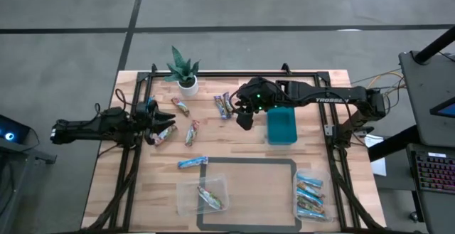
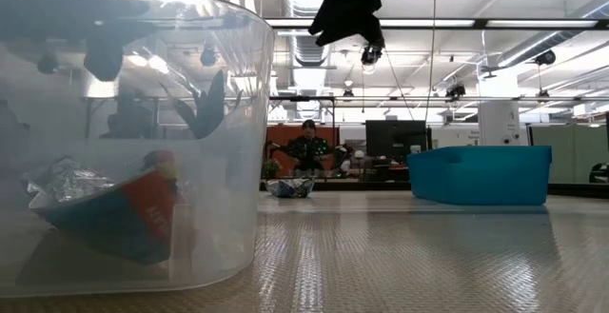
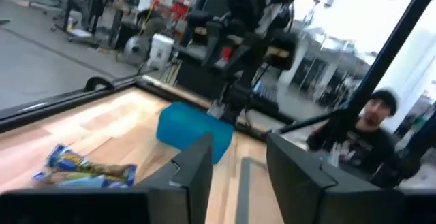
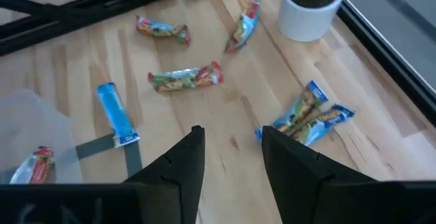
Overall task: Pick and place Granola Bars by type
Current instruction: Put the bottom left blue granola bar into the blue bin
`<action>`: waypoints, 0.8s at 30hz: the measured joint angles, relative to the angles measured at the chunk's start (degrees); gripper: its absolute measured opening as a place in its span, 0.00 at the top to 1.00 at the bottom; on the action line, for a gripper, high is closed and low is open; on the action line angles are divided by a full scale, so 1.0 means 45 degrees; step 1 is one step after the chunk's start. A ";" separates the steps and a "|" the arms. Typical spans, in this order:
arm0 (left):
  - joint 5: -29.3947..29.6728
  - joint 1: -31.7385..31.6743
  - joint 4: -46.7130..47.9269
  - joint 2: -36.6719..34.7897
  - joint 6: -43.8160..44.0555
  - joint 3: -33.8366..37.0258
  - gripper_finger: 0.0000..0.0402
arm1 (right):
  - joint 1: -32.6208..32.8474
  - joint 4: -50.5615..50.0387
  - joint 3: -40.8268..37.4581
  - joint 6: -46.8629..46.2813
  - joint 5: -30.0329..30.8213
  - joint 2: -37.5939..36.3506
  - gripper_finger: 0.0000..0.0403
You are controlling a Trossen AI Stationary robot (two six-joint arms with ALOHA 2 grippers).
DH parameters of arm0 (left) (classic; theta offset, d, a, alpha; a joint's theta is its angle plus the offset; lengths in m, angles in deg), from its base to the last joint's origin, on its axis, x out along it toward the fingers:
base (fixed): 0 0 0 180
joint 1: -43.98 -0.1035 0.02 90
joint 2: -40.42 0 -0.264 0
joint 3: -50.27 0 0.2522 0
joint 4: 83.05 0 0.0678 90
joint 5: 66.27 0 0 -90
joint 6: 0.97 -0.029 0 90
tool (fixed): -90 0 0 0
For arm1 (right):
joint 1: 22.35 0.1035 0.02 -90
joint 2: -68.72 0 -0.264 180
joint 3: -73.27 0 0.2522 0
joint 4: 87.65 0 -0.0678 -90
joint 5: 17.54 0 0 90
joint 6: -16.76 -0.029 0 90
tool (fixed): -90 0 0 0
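The left end effector (image 1: 162, 119) hangs part-open and empty high above a multicoloured granola bar (image 1: 164, 134) at the worktop's (image 1: 234, 149) left side. The right end effector (image 1: 244, 119), also part-open and empty, hovers beside the teal bin (image 1: 281, 126), with two blue-and-yellow granola bars (image 1: 224, 106) lying near it.

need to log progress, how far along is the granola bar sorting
Partly done. Blue bars sit in the right clear tub and a multicoloured one in the left tub. Neither the left gripper nor the right gripper holds anything; both stand open. About six loose bars remain on the table.
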 joint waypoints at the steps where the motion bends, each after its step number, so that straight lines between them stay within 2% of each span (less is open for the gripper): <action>1: -0.0005 0.0000 0.0340 0.0237 -0.0202 -0.0306 0.69 | 0.0071 0.0061 0.0000 0.0038 -0.0001 0.0000 0.66; 10: 0.0115 0.0010 0.3435 0.2561 -0.1640 -0.3177 0.64 | 0.0471 0.1509 0.0000 0.0153 0.0004 0.0172 0.66; 14: 0.0649 0.0010 0.5039 0.3701 -0.1760 -0.4410 0.63 | 0.0549 0.1851 0.0000 0.0182 0.0004 0.0284 0.66; 24: 0.2117 0.0005 0.8836 0.6799 0.0319 -0.7255 0.63 | 0.0596 0.1904 0.0005 0.0532 0.0096 0.0345 0.66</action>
